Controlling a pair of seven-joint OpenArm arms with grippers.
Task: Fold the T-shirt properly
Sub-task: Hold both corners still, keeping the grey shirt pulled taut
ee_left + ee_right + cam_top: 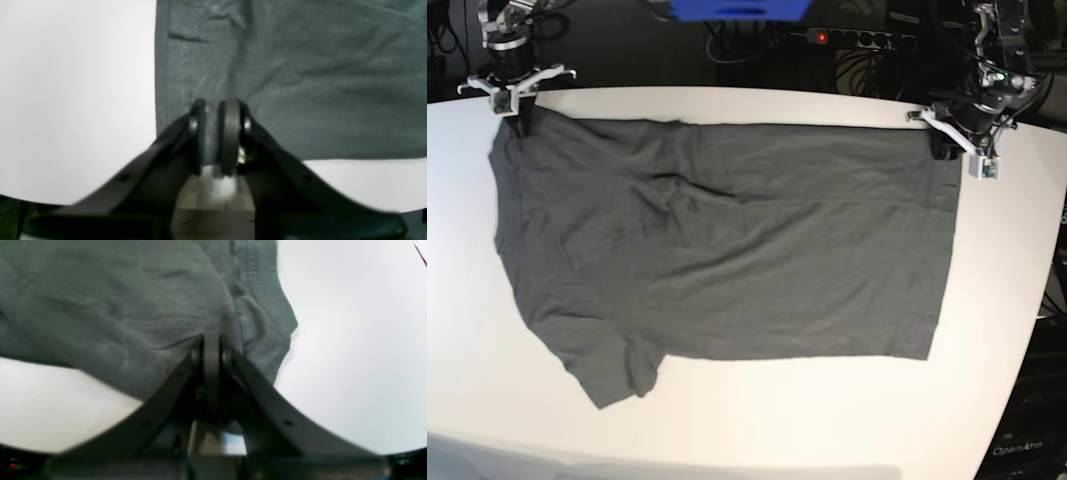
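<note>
"OpenArm" on dark base

Both wrist views are showing the dark grey thin-fabric T-shirt blurred and running off their frames toward 12 o'clock. In the base view, both gripper tips are sitting too small to read.

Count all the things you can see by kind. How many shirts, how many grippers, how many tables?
T-shirt: 1
Grippers: 2, the left gripper and the right gripper
Table: 1
Total: 4
</note>
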